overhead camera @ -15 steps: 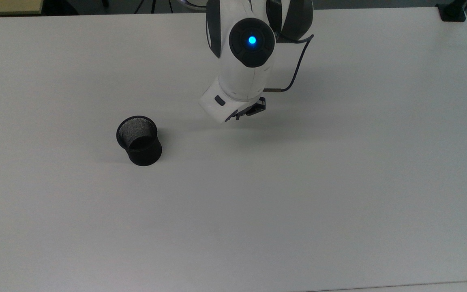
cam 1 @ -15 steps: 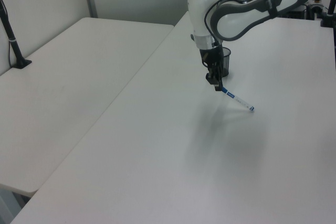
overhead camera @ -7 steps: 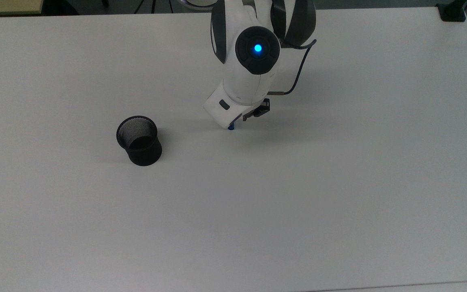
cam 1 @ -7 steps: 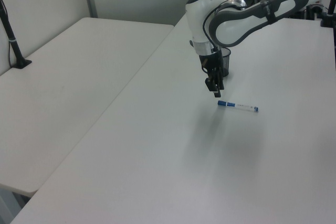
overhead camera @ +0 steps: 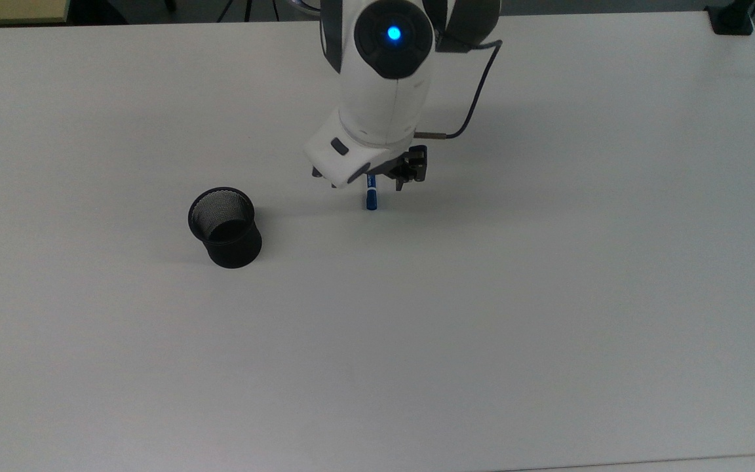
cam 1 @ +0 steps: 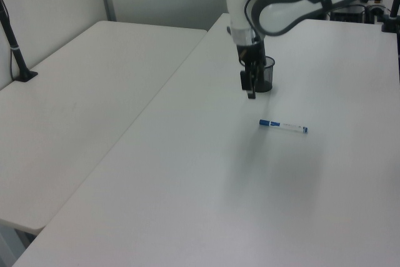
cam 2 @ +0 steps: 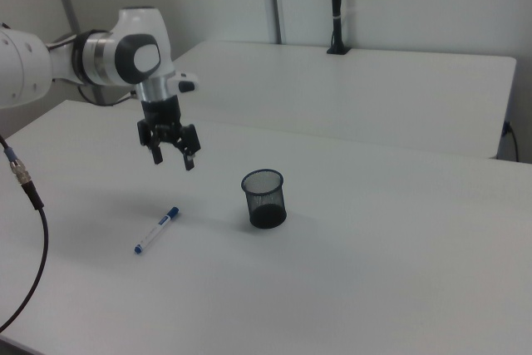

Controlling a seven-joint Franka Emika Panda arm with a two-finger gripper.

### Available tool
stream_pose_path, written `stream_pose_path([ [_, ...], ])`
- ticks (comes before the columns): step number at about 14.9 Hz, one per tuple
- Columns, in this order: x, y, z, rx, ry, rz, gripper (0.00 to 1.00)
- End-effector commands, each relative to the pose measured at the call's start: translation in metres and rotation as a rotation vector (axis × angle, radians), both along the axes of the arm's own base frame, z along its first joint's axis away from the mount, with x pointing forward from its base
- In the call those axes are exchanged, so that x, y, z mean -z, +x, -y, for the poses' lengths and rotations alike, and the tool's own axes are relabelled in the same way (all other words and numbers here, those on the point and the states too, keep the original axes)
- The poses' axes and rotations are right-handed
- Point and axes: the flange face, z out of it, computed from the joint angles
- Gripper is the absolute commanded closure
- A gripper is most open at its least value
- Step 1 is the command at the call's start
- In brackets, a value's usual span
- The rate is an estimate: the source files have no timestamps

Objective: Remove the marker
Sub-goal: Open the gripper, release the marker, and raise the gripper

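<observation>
Mostly hidden in the top view: the slim white-barrelled marker w/ blue cap (overhead camera: 371,198) shows just its blue end, poking out below the white robot arm (overhead camera: 384,85); rest of barrel is covered by the arm's wrist. Black two-finger gripper (overhead camera: 405,176) is partly covered there too, so the finger gap is hard to read from above.

Left view and right view show the marker whole (cam 1: 283,126) (cam 2: 157,229). It lies flat on the white counter (overhead camera: 548,295), free of the gripper. In the left view its long axis runs nearly across the frame, blue cap toward the left view's left, a small blue tip at the other end. In the right view it lies on a diagonal, cap end up toward the right view's right, other end down-left. Print on the barrel is too small to read.

Gripper hangs above the counter, fingers spread apart w/ nothing between them, clearest in the right view (cam 2: 171,154). In the left view (cam 1: 250,89) it overlaps the black mesh cup (cam 1: 266,74), so part of the cup is hidden behind it.

Cup stands upright (overhead camera: 225,227) (cam 2: 264,199), well apart from the marker; its inside looks dark.

Arm's upper links are cut off by the frame edge in all three views. A black cable (cam 2: 29,230) crosses the right view's left edge, its ends out of frame.
</observation>
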Motion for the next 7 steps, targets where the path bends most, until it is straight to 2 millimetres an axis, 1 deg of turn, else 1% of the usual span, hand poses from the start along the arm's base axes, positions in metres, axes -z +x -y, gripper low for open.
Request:
stream_pose_path([
  [1,-0.054,-0.019,0.036,0.025,0.022,0.002,0.00],
  [4,-0.096,-0.034,0.060,0.041,0.038,0.024,0.00],
  [7,-0.132,-0.049,0.086,0.078,0.048,0.052,0.00],
])
